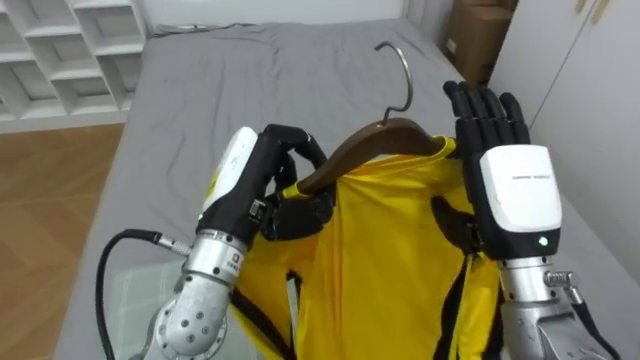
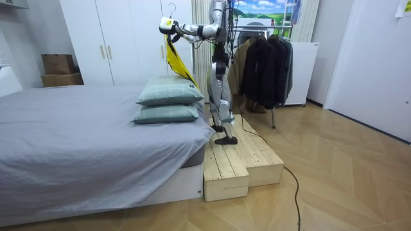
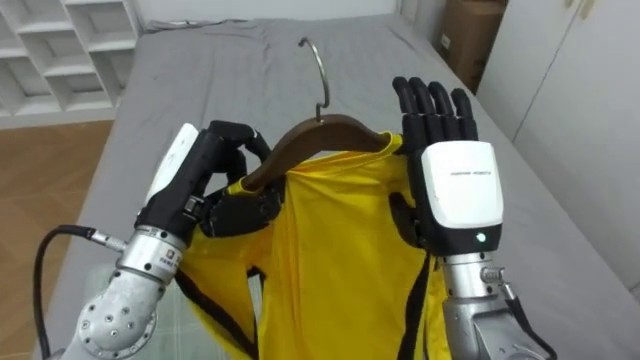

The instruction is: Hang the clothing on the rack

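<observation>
A yellow garment [image 1: 385, 260] with black trim hangs on a brown wooden hanger [image 1: 385, 135] with a metal hook [image 1: 397, 62], held up over the grey bed. My left hand [image 1: 250, 175] is curled round the hanger's left arm and the cloth there. At the hanger's right end my right hand [image 1: 515, 185] stands with its fingers straight up, its back towards me and its thumb against the cloth. In the room view I stand on a wooden platform [image 2: 241, 160] beside the bed, with the garment [image 2: 174, 58] raised above the pillows.
The grey bed [image 1: 220, 80] lies below, with two pillows [image 2: 170, 102] at the end near me. A rack of dark clothes [image 2: 263, 61] stands behind me. White shelves [image 1: 60, 50], a cardboard box [image 1: 480, 35] and a white wardrobe [image 2: 115, 38] stand beyond the bed.
</observation>
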